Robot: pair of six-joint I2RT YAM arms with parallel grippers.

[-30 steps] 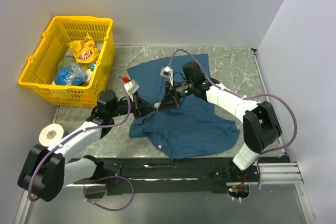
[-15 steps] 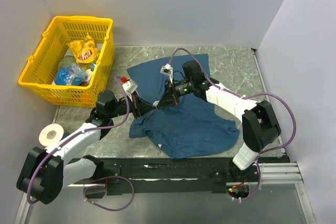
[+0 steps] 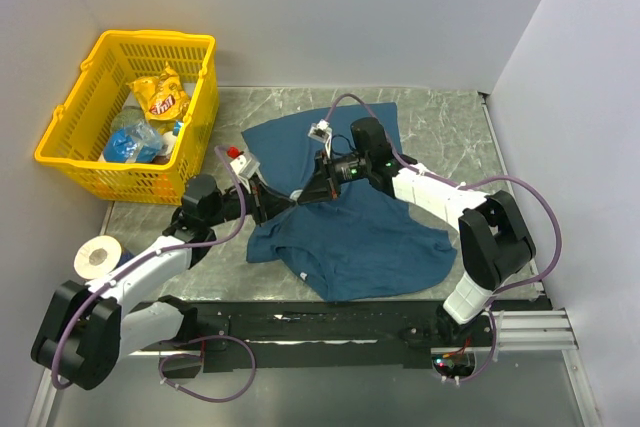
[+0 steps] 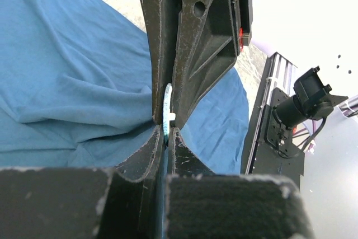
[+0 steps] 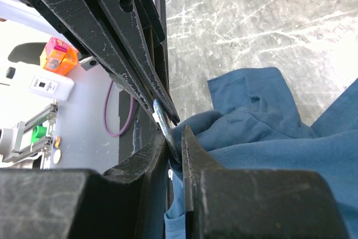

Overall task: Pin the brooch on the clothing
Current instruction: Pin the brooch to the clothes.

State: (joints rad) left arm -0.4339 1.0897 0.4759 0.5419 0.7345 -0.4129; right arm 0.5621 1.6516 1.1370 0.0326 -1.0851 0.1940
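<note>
Pinning is in progress, not done. The shirt (image 3: 370, 242) lies rumpled on the table (image 3: 450, 127), and the left gripper (image 4: 166, 134) and right gripper (image 5: 176, 138) meet tip to tip over the shirt's left edge. The brooch (image 4: 166, 110) is in the fingers, and nothing shows it fastened. Left to do, by my read: push the pin through the fold, close it, let go. In the left wrist view, nearest first, the left gripper is closed down to a slit with the brooch edge-on in it, the disc rim sticking out past the tips. Just beyond, the right gripper's black fingers come in from the opposite side onto the same disc, and the shirt spreads out behind. In the right wrist view the right gripper is also narrow, with a bunched fold of shirt at its tips and the brooch's lower edge in the gap. Cannot tell whether the pin has entered the cloth; the fingers hide it. So the brooch sits between both finger pairs, against that fold. Near-left of the shirt is a tape roll (image 3: 98, 257). Far-left of the shirt is a yellow basket (image 3: 110, 179) with snack packets.
</note>
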